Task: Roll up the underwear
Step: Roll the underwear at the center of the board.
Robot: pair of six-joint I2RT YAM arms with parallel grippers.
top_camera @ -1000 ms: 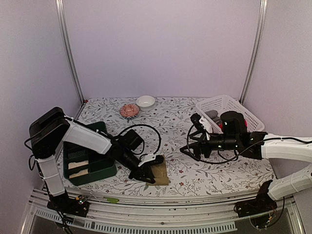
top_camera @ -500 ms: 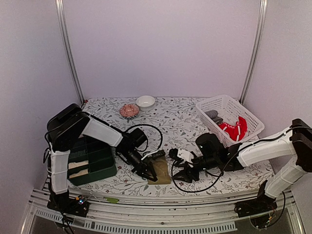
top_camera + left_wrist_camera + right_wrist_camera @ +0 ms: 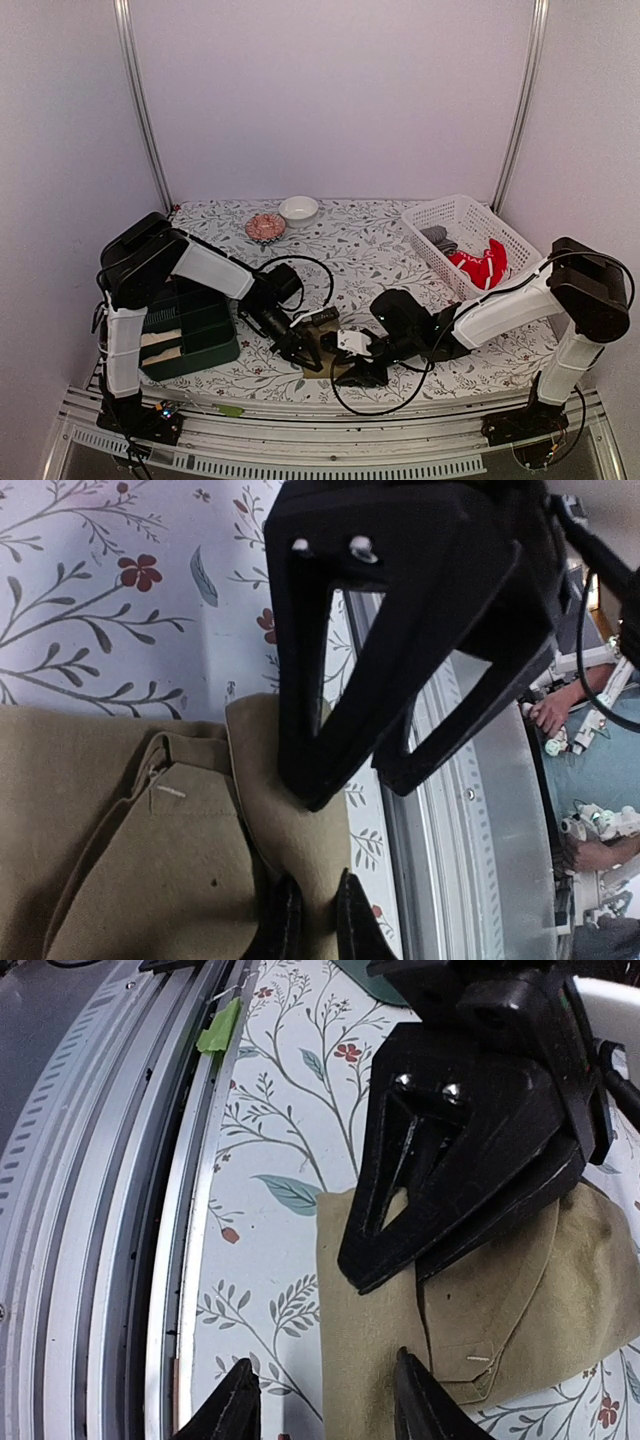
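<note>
The khaki-tan underwear (image 3: 328,352) lies flat near the table's front edge. My left gripper (image 3: 308,358) is shut, pinching a fold of this khaki underwear (image 3: 150,860) between its fingertips (image 3: 287,910). Facing it from the right, my right gripper (image 3: 346,368) hovers low with its jaws apart. In the right wrist view that gripper (image 3: 325,1360) straddles the khaki underwear's (image 3: 370,1340) near edge, one finger over cloth, the other over bare table. More underwear, a red piece (image 3: 482,264) and a grey one (image 3: 436,237), rests in the white basket.
The white basket (image 3: 470,212) stands at the back right. A green box (image 3: 205,345) holding cream cloth sits at the left. A white bowl (image 3: 299,208) and a pink dish (image 3: 266,226) are at the back. The metal front rail (image 3: 130,1160) runs close by.
My right arm has swung from beside the basket down and left to the khaki underwear, its jaws narrowing. The left gripper has kept its pinch on the cloth.
</note>
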